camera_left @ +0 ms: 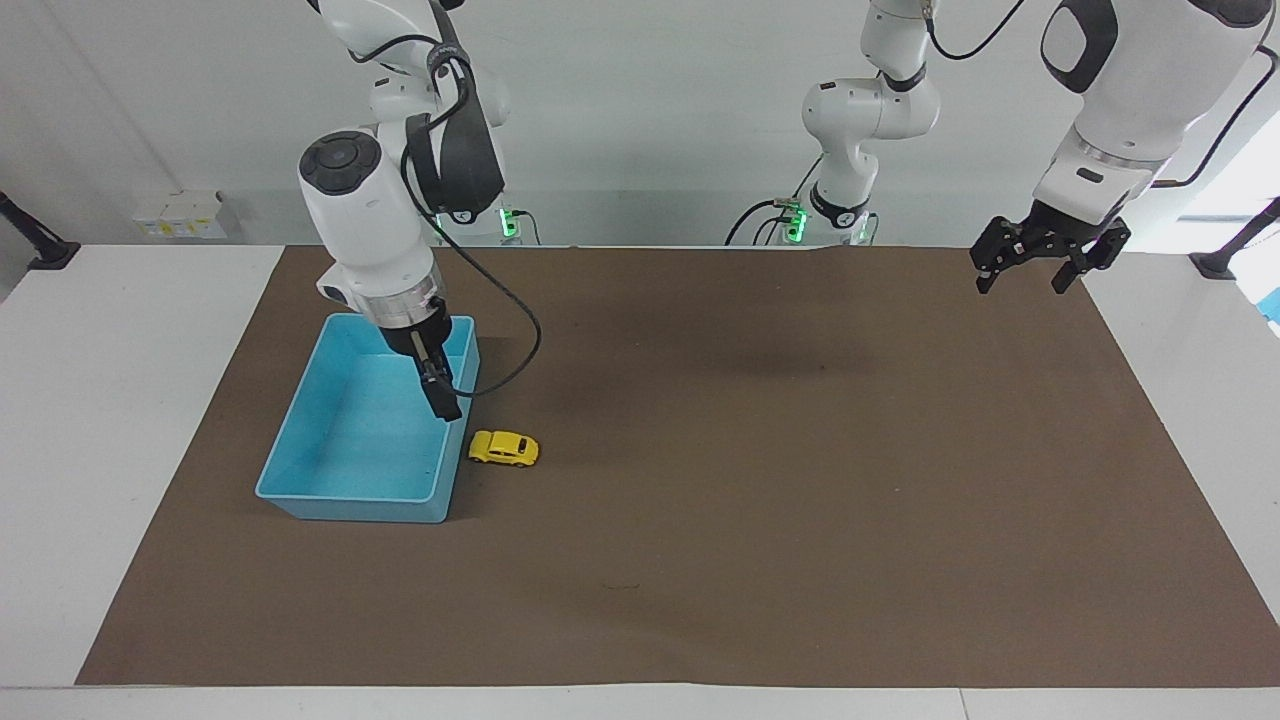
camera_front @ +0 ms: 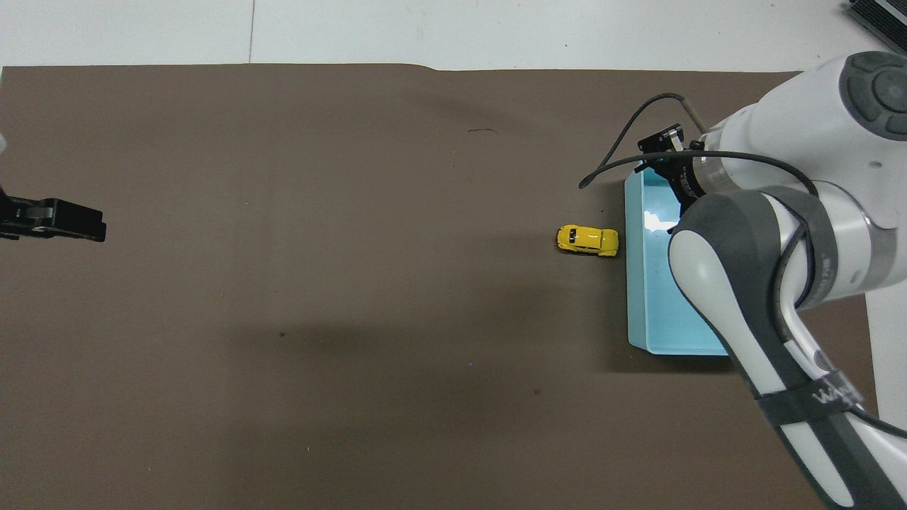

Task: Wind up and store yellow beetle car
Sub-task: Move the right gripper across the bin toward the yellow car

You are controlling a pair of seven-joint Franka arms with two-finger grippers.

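The yellow beetle car (camera_left: 504,448) stands on the brown mat just outside the light blue bin (camera_left: 296,408), close to the bin's long wall. It also shows in the overhead view (camera_front: 587,240), beside the bin (camera_front: 628,297). My right gripper (camera_left: 441,396) points down over the bin's inner edge on the car's side, a little farther from the robots than the car, and touches nothing. In the overhead view its fingers are partly hidden under the arm. My left gripper (camera_left: 1035,268) is open and empty, raised over the mat's corner at the left arm's end (camera_front: 74,221).
The brown mat (camera_left: 720,520) covers most of the white table (camera_left: 120,400). The bin holds nothing that I can see. A black cable (camera_left: 515,340) loops off the right wrist above the mat beside the bin.
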